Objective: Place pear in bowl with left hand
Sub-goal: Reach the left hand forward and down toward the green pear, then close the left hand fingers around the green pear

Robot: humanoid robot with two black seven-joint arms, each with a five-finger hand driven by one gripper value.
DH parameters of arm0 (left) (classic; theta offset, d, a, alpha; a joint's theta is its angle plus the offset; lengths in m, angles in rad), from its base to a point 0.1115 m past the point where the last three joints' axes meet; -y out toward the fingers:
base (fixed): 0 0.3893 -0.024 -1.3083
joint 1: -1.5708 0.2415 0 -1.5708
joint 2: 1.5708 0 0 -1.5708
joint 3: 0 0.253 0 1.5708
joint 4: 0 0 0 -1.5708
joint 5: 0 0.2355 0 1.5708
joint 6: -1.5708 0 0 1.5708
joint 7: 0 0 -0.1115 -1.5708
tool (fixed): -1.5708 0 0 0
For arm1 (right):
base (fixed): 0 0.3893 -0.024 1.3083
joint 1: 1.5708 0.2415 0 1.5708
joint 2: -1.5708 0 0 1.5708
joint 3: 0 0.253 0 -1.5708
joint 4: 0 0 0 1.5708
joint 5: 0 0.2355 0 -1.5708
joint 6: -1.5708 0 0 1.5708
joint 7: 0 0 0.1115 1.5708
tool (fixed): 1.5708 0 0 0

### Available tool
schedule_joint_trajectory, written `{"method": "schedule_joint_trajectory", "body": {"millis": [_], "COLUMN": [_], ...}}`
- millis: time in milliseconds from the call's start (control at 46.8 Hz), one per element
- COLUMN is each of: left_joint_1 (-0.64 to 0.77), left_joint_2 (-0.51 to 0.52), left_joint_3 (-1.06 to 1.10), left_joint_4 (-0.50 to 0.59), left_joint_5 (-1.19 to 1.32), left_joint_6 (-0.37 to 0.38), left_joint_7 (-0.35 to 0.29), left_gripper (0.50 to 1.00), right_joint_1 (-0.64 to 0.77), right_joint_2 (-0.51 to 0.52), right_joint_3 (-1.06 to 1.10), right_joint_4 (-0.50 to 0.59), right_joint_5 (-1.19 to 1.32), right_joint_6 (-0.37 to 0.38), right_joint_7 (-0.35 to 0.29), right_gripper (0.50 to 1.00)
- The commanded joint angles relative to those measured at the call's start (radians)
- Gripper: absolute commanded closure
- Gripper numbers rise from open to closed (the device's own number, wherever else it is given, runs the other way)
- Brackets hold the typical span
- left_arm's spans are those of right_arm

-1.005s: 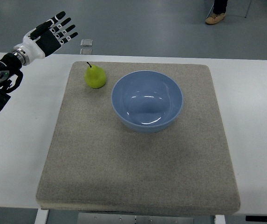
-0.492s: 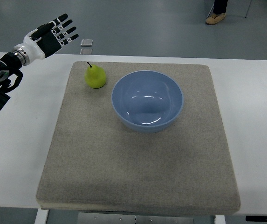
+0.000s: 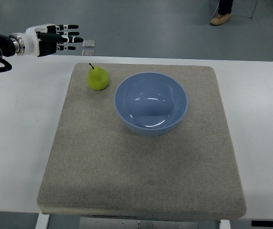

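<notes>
I see one white bench [image 3: 22, 143], its edges cut off, carrying one grey felt mat [image 3: 141, 167]. One glossy blue bowl [image 3: 151, 102] sits upper centre on the mat; one green pear [image 3: 97, 78] stands just left of it, apart. My black-and-white left hand [image 3: 55, 38], upper left, has flattened from its earlier tilt, fingers extended, empty.

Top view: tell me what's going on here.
The left robot hand hovers with fingers spread beyond the table's far left corner, holding nothing. The pear stands untouched on the grey mat, just left of the empty blue bowl. No grasp has been made yet.
</notes>
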Motion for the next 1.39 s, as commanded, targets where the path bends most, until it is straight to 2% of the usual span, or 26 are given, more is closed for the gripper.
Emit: {"method": "schedule_joint_trajectory", "body": {"millis": [0,107,214,406,749,1241,1369], "left_joint_1": [0.010,0.014,0.016,0.022,0.016,0.023,0.042], "left_joint_2": [0.075,0.122,0.131,0.171,0.143,0.019,-0.001], "left_joint_3": [0.002,0.002,0.003,0.003,0.042,0.220,0.246], "left_joint_4": [-0.119,-0.229,-0.269,-0.389,-0.411,-0.397,-0.395], "left_joint_5": [0.090,0.270,0.440,0.678,0.963,1.025,1.054], "left_joint_6": [0.000,0.000,0.000,0.000,0.007,0.250,0.290], "left_joint_7": [-0.056,-0.128,-0.194,-0.255,-0.260,-0.263,-0.263], "left_gripper": [0.506,0.506,0.506,0.506,0.510,0.510,0.508], "right_joint_1": [0.000,0.000,0.000,0.000,0.000,0.000,0.000], "right_joint_2": [0.000,0.000,0.000,0.000,0.000,0.000,0.000], "right_joint_3": [0.000,0.000,0.000,0.000,0.000,0.000,0.000], "right_joint_4": [0.000,0.000,0.000,0.000,0.000,0.000,0.000], "right_joint_5": [0.000,0.000,0.000,0.000,0.000,0.000,0.000], "right_joint_6": [0.000,0.000,0.000,0.000,0.000,0.000,0.000], "right_joint_7": [0.000,0.000,0.000,0.000,0.000,0.000,0.000], "right_gripper": [0.576,0.574,0.576,0.576,0.576,0.574,0.576]}}
